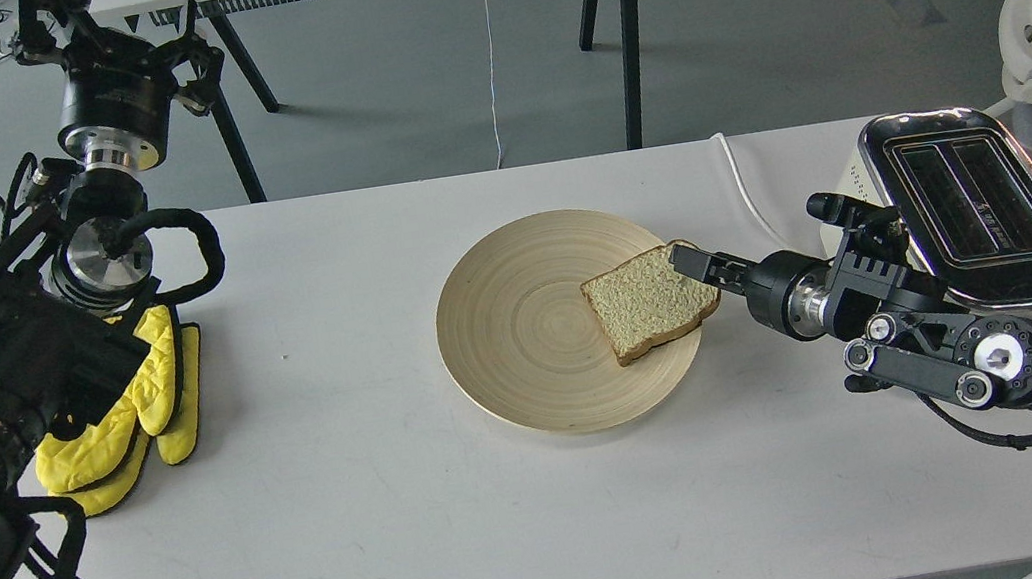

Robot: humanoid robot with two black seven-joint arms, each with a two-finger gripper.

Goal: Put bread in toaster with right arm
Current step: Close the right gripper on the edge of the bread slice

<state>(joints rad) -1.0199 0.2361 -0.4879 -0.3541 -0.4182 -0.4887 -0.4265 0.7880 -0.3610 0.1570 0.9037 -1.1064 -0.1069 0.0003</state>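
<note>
Pale speckled bread slice with brown crust [651, 313] lies flat on the right part of a round wooden plate [522, 329], alone there. Right arm's slim black gripper [686, 260] is at the slice's right crust edge; closure unclear. Boxy cream toaster with chrome top [974, 205] stands far right on the white worktop [356, 514], slots empty. Left gripper [114, 48] is far off.

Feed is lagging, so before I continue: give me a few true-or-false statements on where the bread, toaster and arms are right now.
1. The bread lies on the wooden plate. True.
2. A slice already sits in the toaster. False: both slots look empty.
3. The right gripper is at the bread's right edge. True.
4. The yellow mitts lie right of the plate. False: they lie left, by the left arm.
5. The toaster lies tipped over. False: it stands upright, slots up.
</note>
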